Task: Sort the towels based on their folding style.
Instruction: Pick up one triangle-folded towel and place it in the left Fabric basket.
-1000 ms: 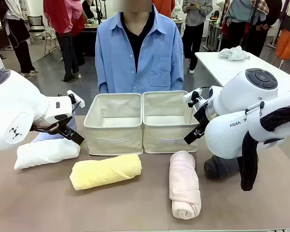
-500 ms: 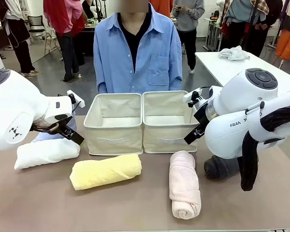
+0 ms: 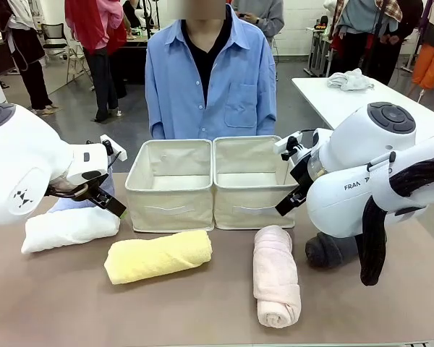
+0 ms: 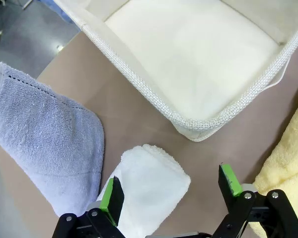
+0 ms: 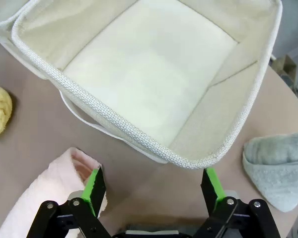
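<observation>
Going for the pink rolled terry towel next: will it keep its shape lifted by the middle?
The pink rolled terry towel looks thick and soft, so it should squash when gripped and probably sag at both ends. No band shows around it, so the outer layer may unwind. Lying sideways on the brown table, it could roll if nudged.

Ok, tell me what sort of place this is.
Probably a robotics lab or shared workshop: a left arm and right arm flank a table holding a yellow towel, a second table stands behind, and people stand about in the background.
</observation>
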`<state>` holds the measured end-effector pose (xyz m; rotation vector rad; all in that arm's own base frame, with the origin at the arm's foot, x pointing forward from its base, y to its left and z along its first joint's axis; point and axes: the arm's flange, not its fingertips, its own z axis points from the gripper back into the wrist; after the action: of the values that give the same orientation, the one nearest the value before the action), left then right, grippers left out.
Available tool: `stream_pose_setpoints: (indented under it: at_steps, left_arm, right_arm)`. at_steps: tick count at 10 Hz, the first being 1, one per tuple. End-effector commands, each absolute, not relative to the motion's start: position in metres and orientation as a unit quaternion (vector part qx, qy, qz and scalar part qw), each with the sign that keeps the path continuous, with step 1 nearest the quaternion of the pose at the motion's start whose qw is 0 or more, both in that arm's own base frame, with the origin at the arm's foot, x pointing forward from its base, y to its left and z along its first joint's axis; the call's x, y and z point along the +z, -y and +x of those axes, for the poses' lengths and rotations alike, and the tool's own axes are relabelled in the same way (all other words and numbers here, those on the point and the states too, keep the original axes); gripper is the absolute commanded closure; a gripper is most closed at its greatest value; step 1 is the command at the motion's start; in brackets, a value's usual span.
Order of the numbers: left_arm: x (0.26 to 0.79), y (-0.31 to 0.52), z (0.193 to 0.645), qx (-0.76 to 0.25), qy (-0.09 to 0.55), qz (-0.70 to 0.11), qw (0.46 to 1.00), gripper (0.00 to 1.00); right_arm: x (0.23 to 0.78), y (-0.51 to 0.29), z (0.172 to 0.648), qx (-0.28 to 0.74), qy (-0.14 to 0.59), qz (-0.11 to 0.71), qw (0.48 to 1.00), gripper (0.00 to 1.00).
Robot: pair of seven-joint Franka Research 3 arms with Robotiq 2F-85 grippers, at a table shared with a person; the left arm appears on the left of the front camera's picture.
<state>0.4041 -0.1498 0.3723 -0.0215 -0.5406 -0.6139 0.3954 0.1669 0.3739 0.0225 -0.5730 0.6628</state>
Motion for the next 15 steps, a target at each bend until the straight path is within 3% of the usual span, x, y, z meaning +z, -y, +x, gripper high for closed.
stream_pose_setpoints:
  at_steps: [1, 5, 9, 12, 15]
  left_arm:
    - [0.372, 0.150, 0.404, -0.299, 0.263, -0.010, 0.917, 0.00]
    - [0.372, 0.150, 0.404, -0.298, 0.263, -0.010, 0.917, 0.00]
    - [0.518, 0.136, 0.421, -0.288, 0.238, -0.039, 0.927, 0.00]
    - [0.617, 0.131, 0.404, -0.292, 0.267, -0.021, 0.918, 0.00]
    - [0.659, 0.124, 0.390, -0.281, 0.288, 0.004, 0.916, 0.00]
  right_arm:
    - [0.374, -0.167, 0.395, 0.321, 0.277, 0.011, 0.906, 0.00]
    - [0.374, -0.167, 0.395, 0.321, 0.277, 0.011, 0.906, 0.00]
    - [0.525, -0.141, 0.383, 0.260, 0.298, -0.005, 0.919, 0.00]
    - [0.618, -0.136, 0.343, 0.263, 0.307, -0.037, 0.914, 0.00]
    - [0.645, -0.134, 0.308, 0.263, 0.308, -0.045, 0.913, 0.00]
